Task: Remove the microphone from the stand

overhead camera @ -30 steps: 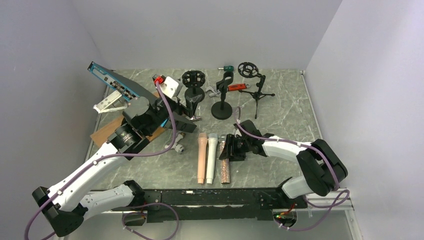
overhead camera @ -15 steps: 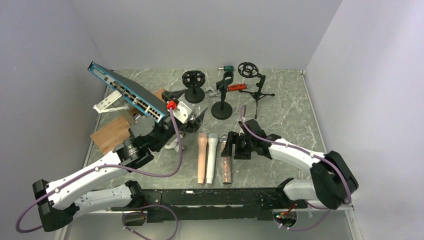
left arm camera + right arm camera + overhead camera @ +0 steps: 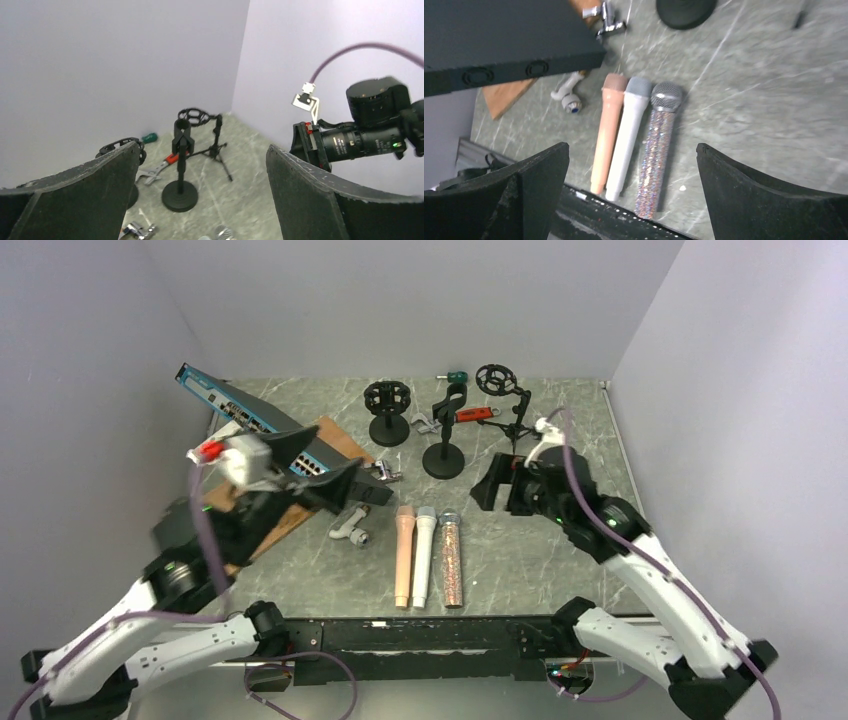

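Three microphones lie side by side on the table near the front: a pink one (image 3: 403, 555), a white one (image 3: 424, 553) and a glittery one (image 3: 450, 560) (image 3: 659, 145). The three stands at the back hold nothing: a round-base ring mount (image 3: 388, 410), a clip stand (image 3: 444, 438) (image 3: 180, 165) and a tripod stand (image 3: 508, 405) (image 3: 216, 145). My right gripper (image 3: 490, 485) (image 3: 632, 146) hangs open above the table, behind and to the right of the microphones, with nothing between its fingers. My left gripper (image 3: 368, 482) (image 3: 201, 148) is open and raised left of the microphones, facing the stands.
A blue network switch (image 3: 250, 418) leans over a wooden board (image 3: 335, 438) at the back left. A red-handled wrench (image 3: 472, 415) and a green screwdriver (image 3: 456, 376) lie among the stands. A metal fitting (image 3: 385, 472) and a white plastic part (image 3: 352, 530) lie left of the microphones.
My right gripper has opened, let go of the glittery microphone and lifted away to the back right. My left arm has pulled back from the stands and risen to the left.
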